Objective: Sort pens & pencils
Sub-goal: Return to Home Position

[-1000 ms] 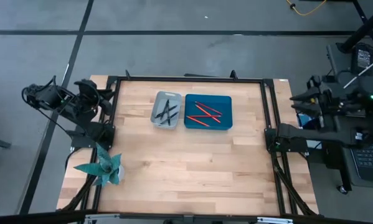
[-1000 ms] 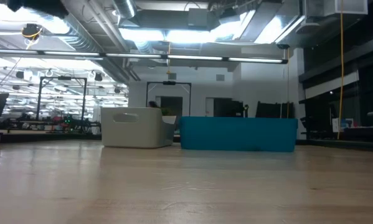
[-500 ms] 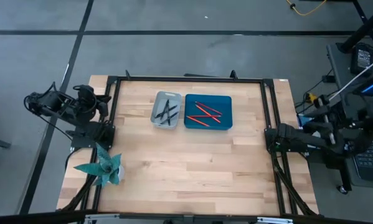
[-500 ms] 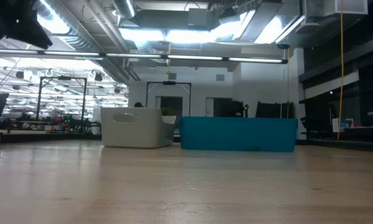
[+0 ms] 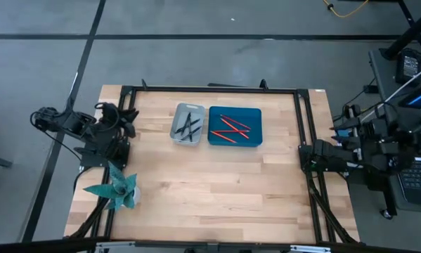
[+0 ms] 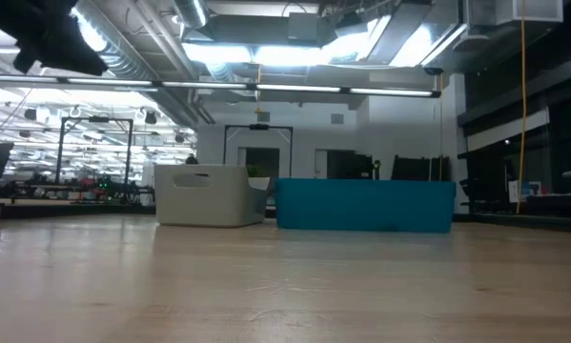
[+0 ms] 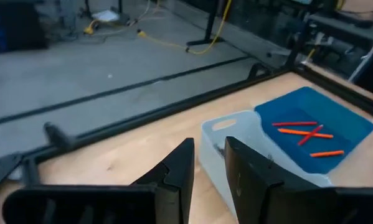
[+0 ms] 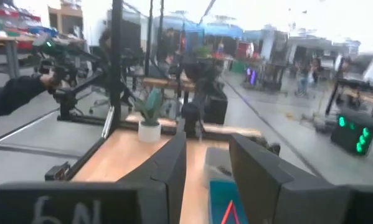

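left gripper (image 7: 206, 146): at the table's left edge, facing the bins; my fingers stand narrowly apart with nothing between them.
right gripper (image 8: 206, 140): off the table's right edge, pointing back across it; also a narrow gap, also empty.
black pens (image 5: 189, 126): lying crossed in a loose heap inside the gray bin (image 5: 176, 121), near the far edge of the table (image 5: 210, 183).
red pencils (image 5: 230, 128): spread flat in the blue bin (image 5: 256, 116), which touches the gray one on its right.
loose items: i see none on the wood, so i judge the sorting done.
handling: pens and pencils are light, stiff and thin, with smooth round barrels likely to roll or slip.
where to hold: across the barrel near its middle, so it stays level, choosing the topmost of a crossed heap.
bystander: a teal plant (image 5: 115, 188) near the front left corner, well apart from the bins.
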Action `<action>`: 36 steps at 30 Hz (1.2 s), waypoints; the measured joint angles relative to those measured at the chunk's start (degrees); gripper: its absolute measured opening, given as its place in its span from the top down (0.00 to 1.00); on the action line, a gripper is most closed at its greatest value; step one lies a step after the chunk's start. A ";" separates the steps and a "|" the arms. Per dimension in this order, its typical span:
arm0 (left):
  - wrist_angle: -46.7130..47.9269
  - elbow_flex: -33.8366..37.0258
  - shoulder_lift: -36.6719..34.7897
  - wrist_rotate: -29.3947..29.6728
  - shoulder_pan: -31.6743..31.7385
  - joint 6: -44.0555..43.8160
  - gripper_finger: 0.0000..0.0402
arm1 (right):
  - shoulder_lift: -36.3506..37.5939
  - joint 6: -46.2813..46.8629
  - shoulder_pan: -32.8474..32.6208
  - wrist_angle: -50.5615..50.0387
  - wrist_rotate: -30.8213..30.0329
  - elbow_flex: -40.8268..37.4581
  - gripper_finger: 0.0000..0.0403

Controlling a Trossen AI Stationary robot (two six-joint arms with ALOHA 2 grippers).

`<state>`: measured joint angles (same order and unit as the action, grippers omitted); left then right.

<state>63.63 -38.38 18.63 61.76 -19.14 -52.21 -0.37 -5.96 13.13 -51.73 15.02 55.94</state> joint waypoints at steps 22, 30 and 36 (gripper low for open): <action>-50.63 23.04 0.75 -7.87 0.11 25.81 0.79 | 0.01 7.50 -4.18 28.25 7.59 -23.08 0.69; -56.68 28.26 0.79 -10.86 0.11 28.83 0.79 | 0.03 10.37 -4.17 39.19 10.40 -32.66 0.69; -60.75 30.62 0.76 -11.70 0.12 33.81 0.79 | 0.03 10.42 -4.18 45.11 13.46 -37.50 0.69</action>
<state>2.88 -7.77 19.40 50.06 -19.02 -18.39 -0.34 4.46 8.95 -6.62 28.48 18.44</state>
